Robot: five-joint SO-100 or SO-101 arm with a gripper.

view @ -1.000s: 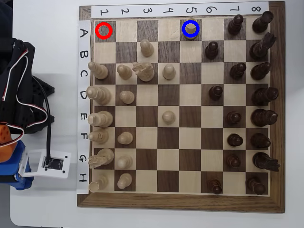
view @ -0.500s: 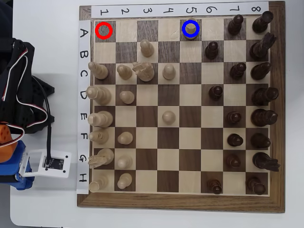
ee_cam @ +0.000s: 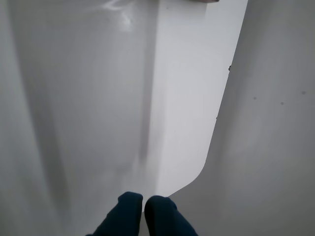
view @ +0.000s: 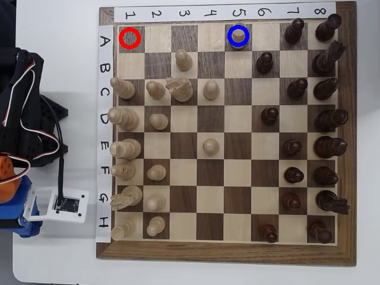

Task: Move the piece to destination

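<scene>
Overhead view: piece (view: 238,40) already sits inside the blue ring (view: 238,36) on the dest. square, row A, four squares right of the red ring (view: 130,38). Wrist view: claw (ee_cam: 143,204) pressed together, empty, over bare white surface (ee_cam: 275,147), well off the board (view: 225,252). Risk: any further sweep across row A could topple the piece; otherwise task looks done.

Your piece (view: 238,40): short pale cream wooden rook-type, flat round top, upright, seen almost straight from above in overhead view. Sits on your destination (view: 231,28), dark brown square in row A, column 5, top row of board as that view shows it. Blue ring drawn there circles piece's top. Piece stands alone on that square, neighbouring squares left and right bare. Wrist view shows neither.
</scene>
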